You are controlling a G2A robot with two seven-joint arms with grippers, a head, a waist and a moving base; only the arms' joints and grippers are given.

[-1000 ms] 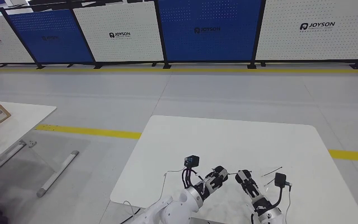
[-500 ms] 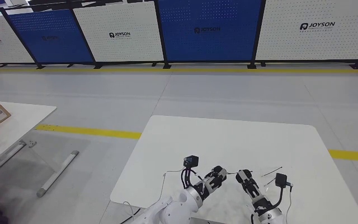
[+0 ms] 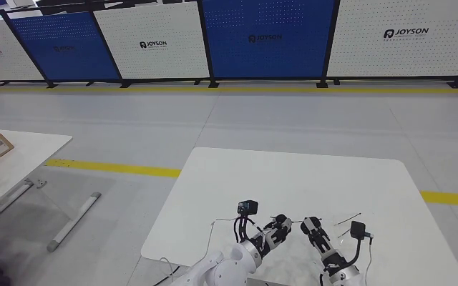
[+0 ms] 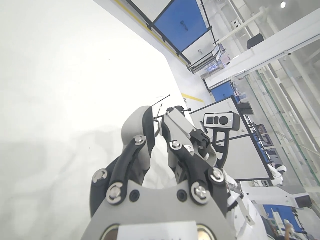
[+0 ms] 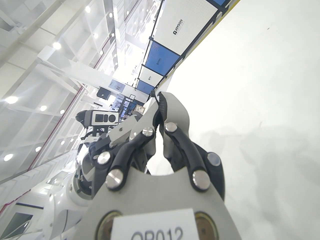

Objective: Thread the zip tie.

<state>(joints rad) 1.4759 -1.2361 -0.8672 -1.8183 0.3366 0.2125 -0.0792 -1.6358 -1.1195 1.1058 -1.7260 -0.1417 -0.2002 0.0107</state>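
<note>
Along the back, blue and white fence panels [image 3: 268, 39] are standing in a row, two of them blue, each carrying a small printed logo; far to the left a corner of a second surface [image 3: 28, 154] is showing.

On the white surface [image 3: 286, 179], near its front edge, two end effectors are facing each other; the left end effector [image 3: 281, 220] [image 4: 160, 109] is holding its fingers loosely around a thin black zip tie [image 3: 294, 221] [image 4: 156, 119]; the strand is running across the short gap between the two; the right end effector [image 3: 310, 224] [image 5: 158, 98] is clamping its pads together on the other end, a short black tip [image 5: 152, 92] poking out past them; a white sticker with print, partly cut off, is sitting on its wrist.

Just to the right, two loose zip ties are lying flat on the surface; that is making three ties by my count.

Compared with a second ago, the left arm is sitting a touch nearer the front edge, its wrist camera shifted slightly rightward; the right arm and the loose ties are looking unmoved.
</note>
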